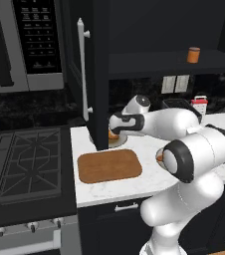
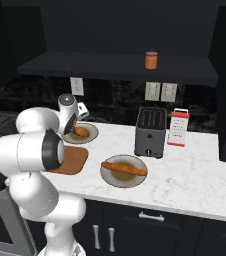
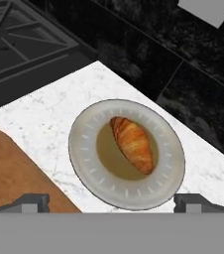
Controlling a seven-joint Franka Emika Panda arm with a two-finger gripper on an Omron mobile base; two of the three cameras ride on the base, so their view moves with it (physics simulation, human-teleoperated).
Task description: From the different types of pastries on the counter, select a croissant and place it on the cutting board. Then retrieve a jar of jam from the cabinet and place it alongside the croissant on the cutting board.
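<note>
Golden-brown and ridged, the croissant [image 3: 132, 143] lies on a round grey plate [image 3: 84, 149] on the white marbled counter [image 2: 195, 175], just beside the bare wooden cutting board [image 1: 109, 166]. The gripper [image 3: 111, 201] hangs above the plate with its finger tips [image 3: 32, 201] set wide apart, holding nothing. The jar of jam [image 2: 151, 60] stands upright on the shelf of the open cabinet [image 1: 159, 62], well apart from the board, and the long orange-brown pastry [image 2: 124, 168] rests on a second grey plate [image 2: 110, 179] in front of the toaster [image 2: 151, 131].
</note>
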